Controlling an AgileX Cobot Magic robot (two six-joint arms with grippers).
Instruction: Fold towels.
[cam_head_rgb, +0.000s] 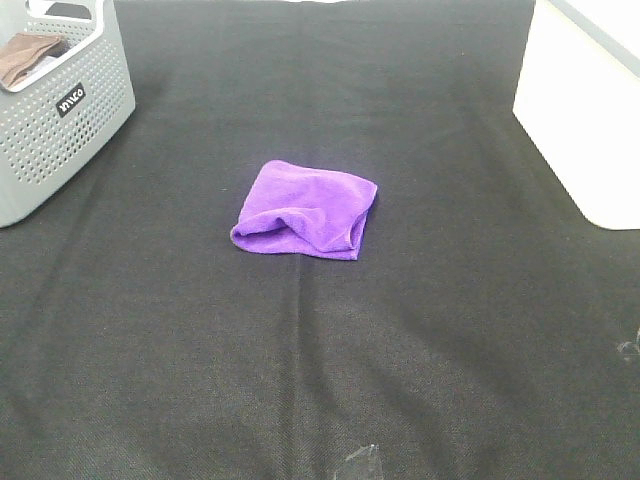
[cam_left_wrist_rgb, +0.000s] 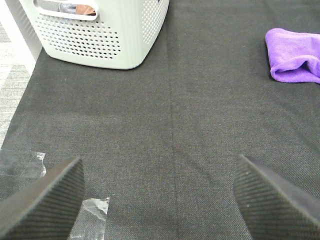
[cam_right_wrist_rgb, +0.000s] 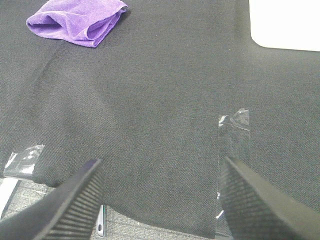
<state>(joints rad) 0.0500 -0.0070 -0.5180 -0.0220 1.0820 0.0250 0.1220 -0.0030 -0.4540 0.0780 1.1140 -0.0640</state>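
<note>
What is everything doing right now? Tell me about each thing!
Purple towel: folded into a small bundle, lying on the black mat, nothing touching it.
Grey basket: upright at the mat's far left corner, a brown cloth inside.
White box: sitting at the far right.
Left gripper: fingers wide open, empty.
Right gripper: fingers wide open, empty.

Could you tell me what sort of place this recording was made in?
Probably a lab tabletop rigged for laundry-folding practice, not a home. A black cloth covers the work surface, clear tape strips hold it down, and a grey perforated basket and a white bin flank a purple towel.
</note>
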